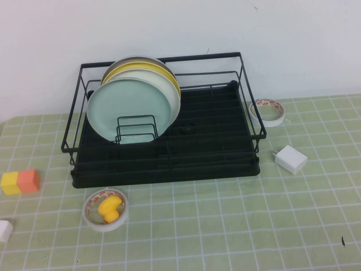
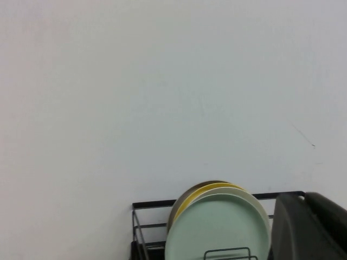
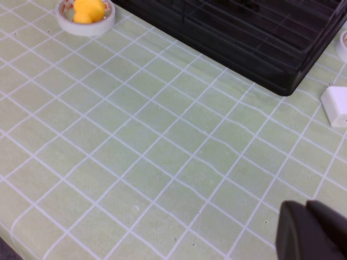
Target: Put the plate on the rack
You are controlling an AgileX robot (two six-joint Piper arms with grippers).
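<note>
The pale mint-green plate (image 1: 127,110) stands on edge in the left part of the black wire rack (image 1: 197,57), leaning on the small wire dividers, in front of a cream-white plate (image 1: 171,96) and a yellow plate (image 1: 141,66). No gripper touches it. In the left wrist view the plate (image 2: 217,230) and the rack's rail (image 2: 152,205) show low against the wall, and my left gripper (image 2: 306,227) is shut and empty beside them, raised above the table. My right gripper (image 3: 309,230) is shut and empty over the green mat, apart from the rack (image 3: 260,38). Neither arm shows in the high view.
A tape roll with a yellow duck (image 1: 105,209) lies in front of the rack's left corner. Another tape roll (image 1: 267,111) and a white charger (image 1: 291,158) lie to the rack's right. Yellow and orange blocks (image 1: 21,182) sit at the left.
</note>
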